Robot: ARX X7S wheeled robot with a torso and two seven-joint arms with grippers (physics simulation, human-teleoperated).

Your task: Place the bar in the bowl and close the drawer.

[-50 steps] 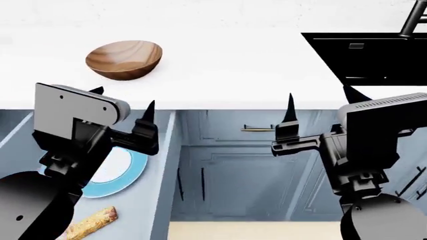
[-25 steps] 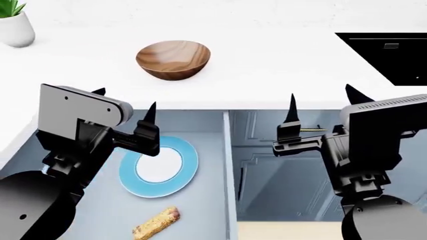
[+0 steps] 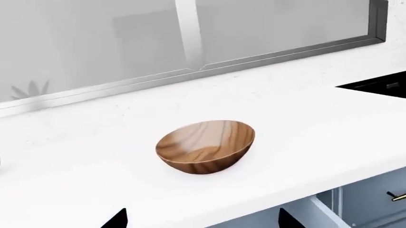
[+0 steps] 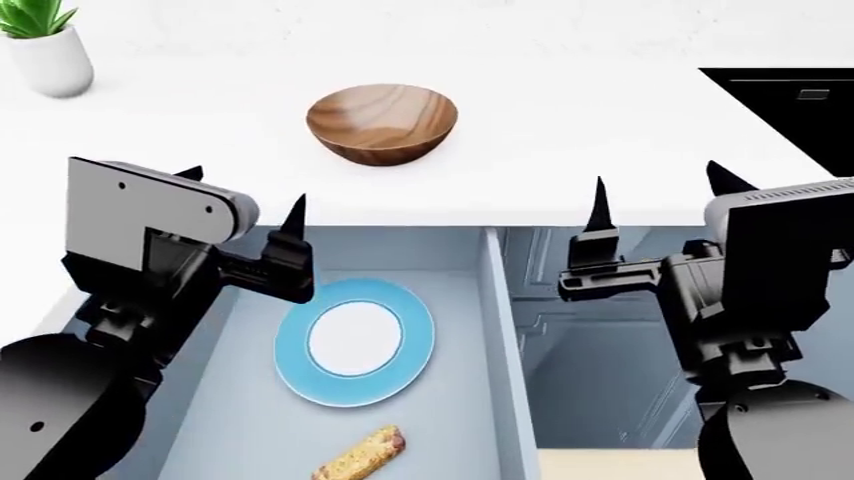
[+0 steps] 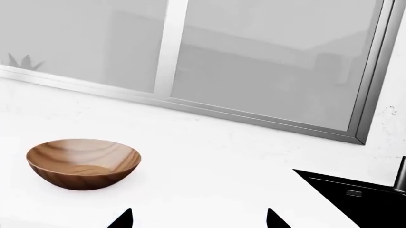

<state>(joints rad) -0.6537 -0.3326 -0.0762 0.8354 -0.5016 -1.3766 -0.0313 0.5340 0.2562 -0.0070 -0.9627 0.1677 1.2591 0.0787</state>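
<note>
The bar (image 4: 359, 458) lies nearest to the robot, on the floor of the open drawer (image 4: 501, 330), at the lower edge of the head view. It lies at a slant and nothing touches it. A little further in the same drawer there is a round plate (image 4: 355, 341) with a light blue rim, flat on the drawer floor and apart from the bar.

The left gripper (image 4: 240, 215) hangs above the left part of the drawer, near the plate, with its two dark fingertips spread apart and nothing between them. The right gripper (image 4: 661, 200) hangs above the area to the right of the drawer wall, also with its fingertips spread and holding nothing. Under it the blue-grey cabinet doors (image 4: 587, 370) are visible.

Beyond the drawer is the white desk (image 4: 534, 150). The bowl (image 4: 382, 123) stands upright on it, and its inside holds nothing. In both wrist views the same bowl (image 3: 205, 147) (image 5: 83, 163) shows on the desk, in front of a window. At the far left of the desk stands a small plant in a white pot (image 4: 44, 50). At the far right a black sink (image 4: 787, 105) is set into the desk.
</note>
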